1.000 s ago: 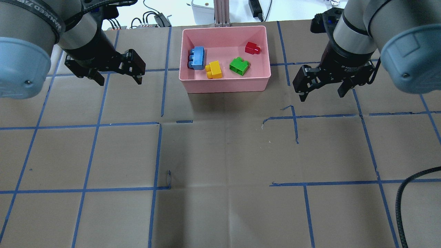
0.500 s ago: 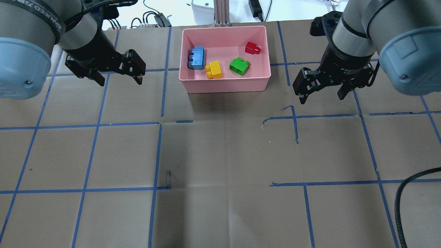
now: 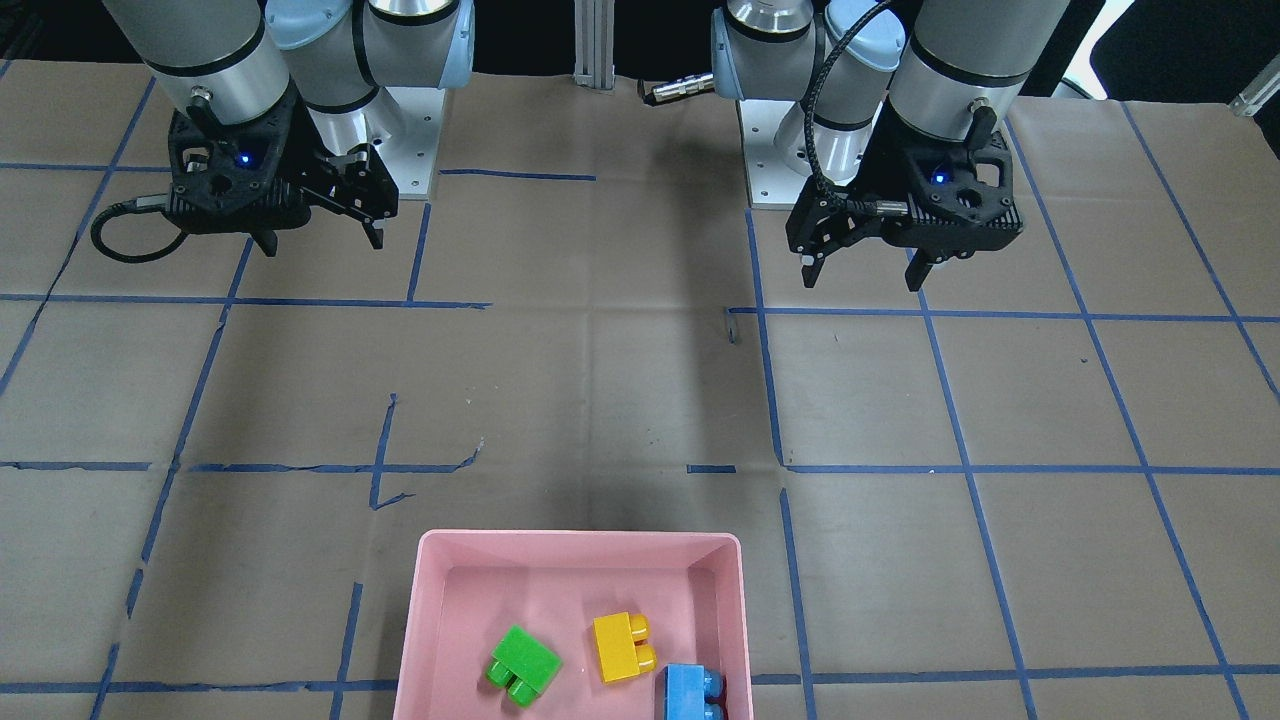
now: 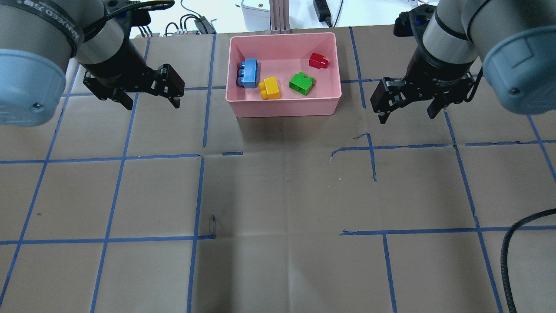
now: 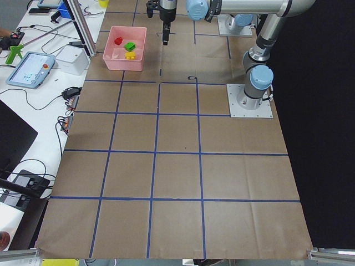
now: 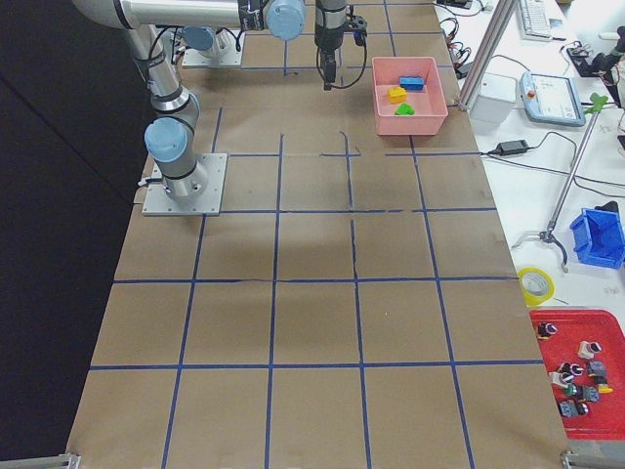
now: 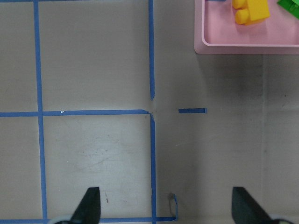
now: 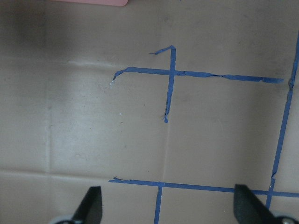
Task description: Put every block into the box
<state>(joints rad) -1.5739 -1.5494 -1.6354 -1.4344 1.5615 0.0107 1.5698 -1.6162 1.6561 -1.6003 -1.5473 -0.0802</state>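
Eased right claw (image 4: pixel 406 115) toward box slightly since a second ago, spread wide and empty; left claw (image 4: pixel 152 104) likewise apart, gripping nothing. See green block (image 4: pixel 302 83), blue block (image 4: pixel 249 73), red block (image 4: pixel 318 61) and yellow block (image 4: pixel 270 88) all inside box (image 4: pixel 282 108). Hover almost still, high, clear of box wall.

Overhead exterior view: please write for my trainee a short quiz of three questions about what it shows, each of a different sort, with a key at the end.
1. True or false: the red block lies inside the pink box.
2. Which block lies closest to the blue block? A. the yellow block B. the green block C. the red block
3. Fill in: the left gripper and the right gripper are both ____ and hold nothing.

Key: 1 true; 2 A; 3 open.
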